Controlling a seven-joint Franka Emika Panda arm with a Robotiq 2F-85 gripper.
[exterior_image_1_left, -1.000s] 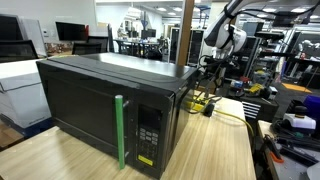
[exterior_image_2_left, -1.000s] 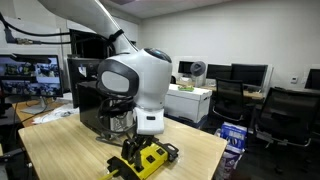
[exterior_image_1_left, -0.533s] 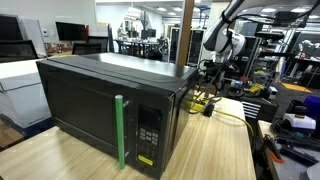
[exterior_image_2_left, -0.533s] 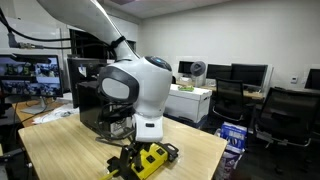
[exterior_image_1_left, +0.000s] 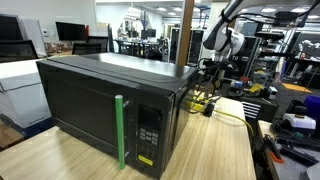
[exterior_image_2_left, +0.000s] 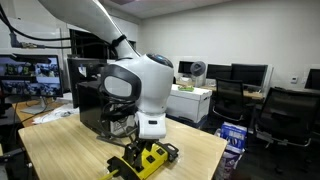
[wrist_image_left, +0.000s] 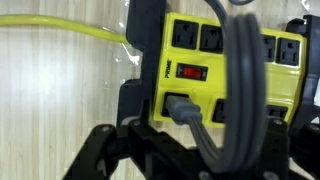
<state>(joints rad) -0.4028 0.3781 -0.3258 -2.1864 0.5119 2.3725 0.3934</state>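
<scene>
In an exterior view, gripper (exterior_image_1_left: 212, 80) hung behind microwave (exterior_image_1_left: 105, 105), above power strip (exterior_image_1_left: 200, 102). In an exterior view, power strip (exterior_image_2_left: 148, 158) lay beside the microwave. Wrist view: jaws wide, straddling grey cable (wrist_image_left: 235, 90). Closing risked snagging it and yanking plug (wrist_image_left: 182, 108).

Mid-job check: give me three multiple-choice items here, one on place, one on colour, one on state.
1. Where does the power strip lie? A on a chair; B on the wooden table; C on the floor.
2. What colour is the handle of the microwave? A red; B white; C green.
3. The grey plug is: A seated in the strip; B loose on the table; C cut off.
Answers: B, wood shows under it; C, a green bar on its front; A, it sits plugged in.
</scene>
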